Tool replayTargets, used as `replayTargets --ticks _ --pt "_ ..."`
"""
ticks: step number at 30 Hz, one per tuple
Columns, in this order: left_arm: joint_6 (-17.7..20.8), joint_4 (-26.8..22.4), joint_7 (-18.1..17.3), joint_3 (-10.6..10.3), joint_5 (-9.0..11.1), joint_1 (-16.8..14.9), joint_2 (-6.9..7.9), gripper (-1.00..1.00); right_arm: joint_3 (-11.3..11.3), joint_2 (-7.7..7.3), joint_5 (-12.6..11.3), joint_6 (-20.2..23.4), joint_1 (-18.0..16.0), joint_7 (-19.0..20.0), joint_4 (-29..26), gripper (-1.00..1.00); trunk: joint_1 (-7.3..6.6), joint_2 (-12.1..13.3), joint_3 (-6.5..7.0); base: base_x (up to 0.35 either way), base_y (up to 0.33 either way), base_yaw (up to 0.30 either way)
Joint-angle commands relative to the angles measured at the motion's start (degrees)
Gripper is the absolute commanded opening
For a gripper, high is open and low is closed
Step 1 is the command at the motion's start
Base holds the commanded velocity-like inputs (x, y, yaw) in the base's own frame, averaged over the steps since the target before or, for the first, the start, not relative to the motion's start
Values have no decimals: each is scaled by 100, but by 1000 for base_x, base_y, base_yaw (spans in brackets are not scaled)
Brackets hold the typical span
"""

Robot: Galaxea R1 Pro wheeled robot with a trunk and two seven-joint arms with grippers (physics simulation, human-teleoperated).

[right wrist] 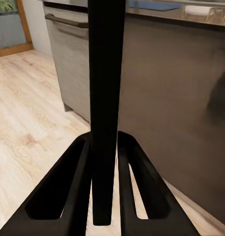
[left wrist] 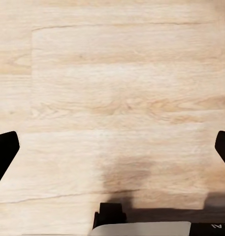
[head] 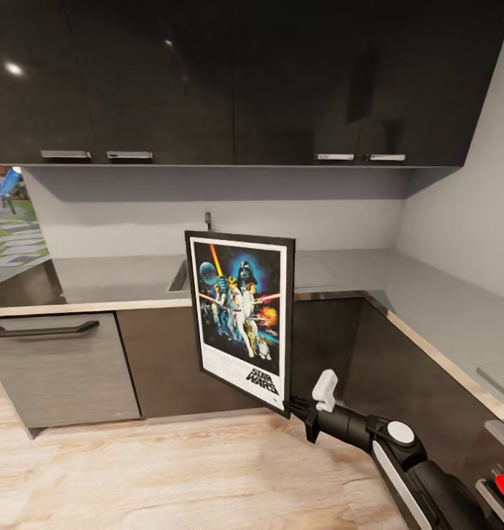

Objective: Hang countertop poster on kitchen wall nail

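Note:
The Star Wars poster (head: 240,316) hangs upright in the air in front of the dark base cabinets, off the pale grey countertop (head: 119,274). My right gripper (head: 294,407) is shut on its lower right corner. In the right wrist view the poster's black edge (right wrist: 106,98) runs straight up between the two fingers (right wrist: 75,182). The sink (head: 179,278) is partly hidden behind the poster, with the dark tap (head: 207,220) above it. My left gripper (left wrist: 112,147) is open over bare wood floor, its fingertips (left wrist: 4,150) at the picture's sides. No wall nail is visible.
Glossy black upper cabinets (head: 229,81) hang over the counter. A grey drawer front with a black handle (head: 44,330) stands at left. The counter turns a corner and runs along the right wall (head: 465,206). Light wood floor (head: 171,471) lies before the cabinets.

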Motion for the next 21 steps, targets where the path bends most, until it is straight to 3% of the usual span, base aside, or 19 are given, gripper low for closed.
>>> replayTargets --ticks 1,8,18,21 --pt "-5 -7 -43 28 1 2 -4 100 6 -4 -71 66 -5 17 -3 -100 0 -3 -5 0 0 247" --pt "-5 -8 -43 28 1 2 -3 100 4 4 -65 73 -5 28 4 -100 0 -3 -5 0 9 139" --pt "-5 -9 -43 36 1 2 -3 100 6 28 -69 106 -5 3 15 -100 0 -3 -5 0 236 9" --pt "-5 -11 -43 24 1 2 -3 100 22 48 -60 85 -5 -16 15 -100 0 -3 -6 0 47 54"
